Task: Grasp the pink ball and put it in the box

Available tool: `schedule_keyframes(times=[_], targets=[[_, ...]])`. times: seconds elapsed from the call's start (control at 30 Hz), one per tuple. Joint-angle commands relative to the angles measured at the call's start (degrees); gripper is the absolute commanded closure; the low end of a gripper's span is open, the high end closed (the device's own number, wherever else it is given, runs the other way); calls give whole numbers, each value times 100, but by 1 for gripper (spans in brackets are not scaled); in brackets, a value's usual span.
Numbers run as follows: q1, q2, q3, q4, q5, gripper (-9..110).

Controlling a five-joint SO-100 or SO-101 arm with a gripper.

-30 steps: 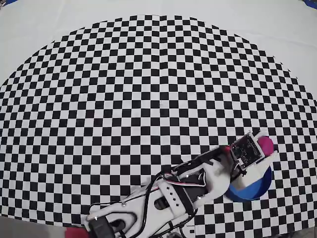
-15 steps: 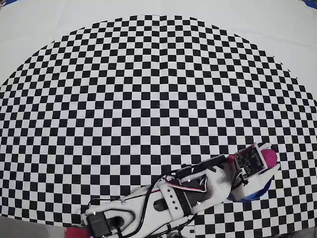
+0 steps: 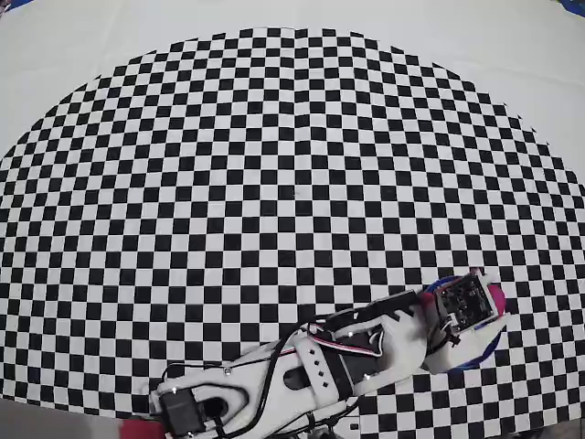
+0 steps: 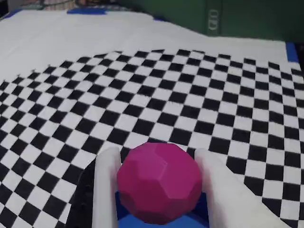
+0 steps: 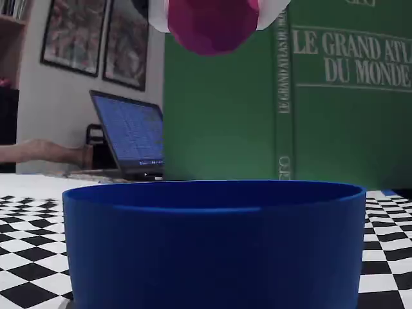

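The pink ball (image 4: 159, 183) is a faceted magenta sphere, and my gripper (image 4: 156, 154) is shut on it between two white fingers (image 4: 107, 190). In the fixed view the ball (image 5: 209, 26) hangs in the air above the open top of the box (image 5: 212, 244), a round bright-blue container. Blue from the box (image 4: 142, 221) shows directly under the ball in the wrist view. From overhead, my gripper (image 3: 494, 302) and arm cover most of the box (image 3: 491, 346), and only a sliver of the ball (image 3: 497, 297) shows.
A black-and-white checkered mat (image 3: 292, 183) covers the white table. In the fixed view a large green atlas (image 5: 322, 96) stands behind the box and a laptop (image 5: 132, 138) sits at the back left. My arm's base (image 3: 238, 402) is at the mat's near edge.
My gripper has carried the ball toward the lower edge of the overhead view, from the box's far rim to over its middle. The arm now hides more of the box.
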State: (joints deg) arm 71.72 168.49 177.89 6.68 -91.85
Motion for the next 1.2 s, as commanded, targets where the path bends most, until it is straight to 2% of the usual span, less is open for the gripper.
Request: schedule_keyframes(times=[0.0,1.17], targets=[[88,-35,44,44,35,101],[0,-1222,44,-105,35,101]])
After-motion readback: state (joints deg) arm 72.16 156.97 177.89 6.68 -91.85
